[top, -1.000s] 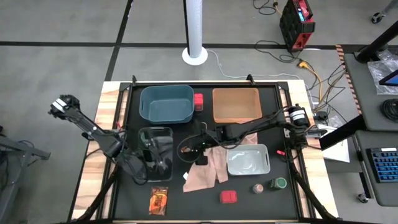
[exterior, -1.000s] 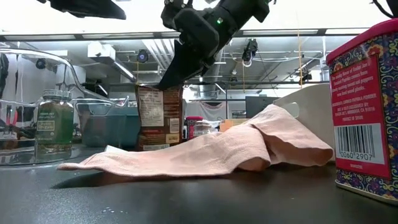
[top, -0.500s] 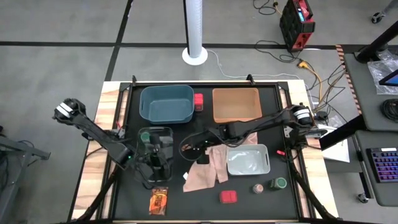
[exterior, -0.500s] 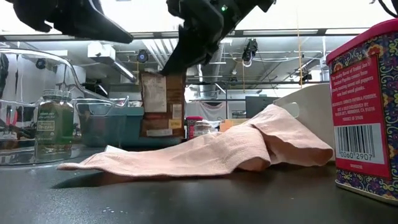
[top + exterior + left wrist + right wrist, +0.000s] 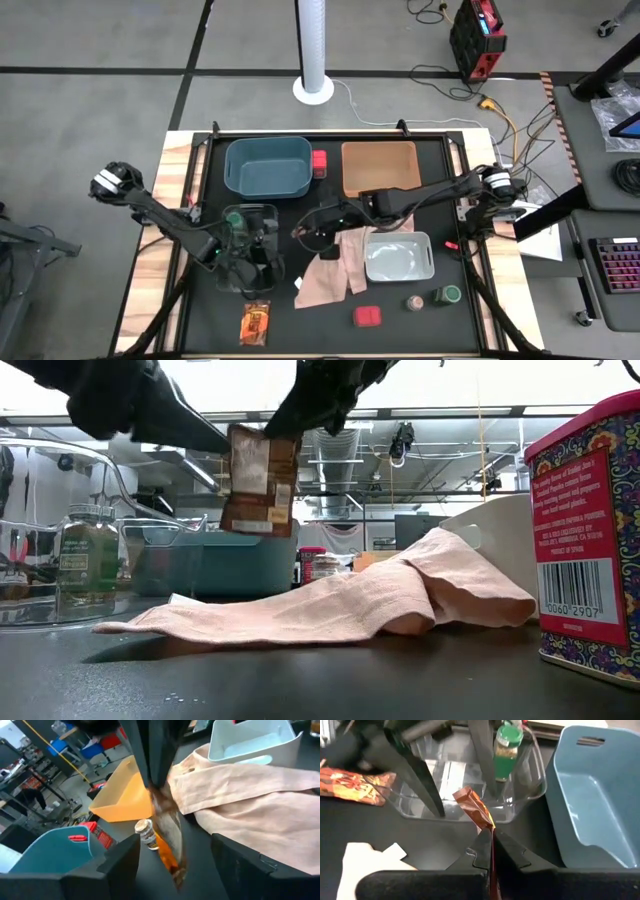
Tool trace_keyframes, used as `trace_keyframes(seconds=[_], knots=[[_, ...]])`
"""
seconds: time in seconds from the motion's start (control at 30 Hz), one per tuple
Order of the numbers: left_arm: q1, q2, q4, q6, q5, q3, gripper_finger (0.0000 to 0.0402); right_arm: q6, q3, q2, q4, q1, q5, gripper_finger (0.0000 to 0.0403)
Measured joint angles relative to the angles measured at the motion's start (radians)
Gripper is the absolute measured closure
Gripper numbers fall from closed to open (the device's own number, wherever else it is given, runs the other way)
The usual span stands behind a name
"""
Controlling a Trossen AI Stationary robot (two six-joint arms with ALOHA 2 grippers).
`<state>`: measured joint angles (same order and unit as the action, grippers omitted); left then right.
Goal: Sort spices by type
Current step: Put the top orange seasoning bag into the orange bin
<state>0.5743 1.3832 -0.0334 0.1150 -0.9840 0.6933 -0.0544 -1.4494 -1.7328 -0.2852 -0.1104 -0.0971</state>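
While the right claw (image 5: pixel 491 851) is clenched on the top edge of a brown packet (image 5: pixel 258 482), the packet hangs in the air above the pink cloth (image 5: pixel 330 605), clear of the black worktop (image 5: pixel 330 325). Seen from above, this claw sits near the middle of the worktop, between the teal bin (image 5: pixel 267 167) and the cloth. The left claw (image 5: pixel 262 238) is released, its fingers (image 5: pixel 240 865) standing apart over the clear bin (image 5: pixel 238 215), which holds one upright jar with a green lid (image 5: pixel 507 750). An orange-red packet (image 5: pixel 255 322) lies flat on the worktop near the front edge, just in front of the clear bin. A red square box (image 5: pixel 367 316) lies in front of the cloth, and another (image 5: pixel 319 162) sits between the teal bin and the orange bin (image 5: pixel 380 168). In front of the grey bin (image 5: pixel 399 257) stand a jar with a pinkish top (image 5: pixel 413 302) and a second green-lidded jar (image 5: pixel 448 295), just beside each other. In the low view, a patterned pink tin (image 5: pixel 585 540) stands close at the right edge.
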Motion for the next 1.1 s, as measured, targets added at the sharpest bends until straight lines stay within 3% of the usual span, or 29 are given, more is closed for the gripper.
trace_keyframes(seconds=[0.23, 0.4, 0.5, 0.67, 0.7, 1.1], knots=[[-0.037, 0.036, -0.041, -0.012, 0.002, 0.000, 0.0177, -0.002, -0.001, 0.033, 0.006, -0.001, 0.051, 0.0394], [-0.052, 0.052, -0.054, -0.026, 0.000, 0.000, 0.0210, -0.011, -0.001, 0.036, 0.006, -0.009, 0.052, 0.0394], [-0.055, 0.064, -0.076, -0.059, -0.002, 0.000, 0.0254, -0.011, -0.001, 0.036, 0.006, -0.014, 0.052, 0.0394], [-0.054, 0.081, -0.098, -0.110, -0.067, 0.000, 0.0375, -0.017, -0.001, 0.037, 0.007, -0.023, 0.047, 0.0394], [-0.054, 0.082, -0.098, -0.111, -0.085, 0.000, 0.0385, -0.018, -0.001, 0.037, 0.008, -0.023, 0.045, 0.0394], [-0.054, 0.082, -0.098, -0.133, -0.208, 0.000, 0.0396, 0.071, -0.001, 0.037, 0.010, -0.022, 0.037, 0.0372]])
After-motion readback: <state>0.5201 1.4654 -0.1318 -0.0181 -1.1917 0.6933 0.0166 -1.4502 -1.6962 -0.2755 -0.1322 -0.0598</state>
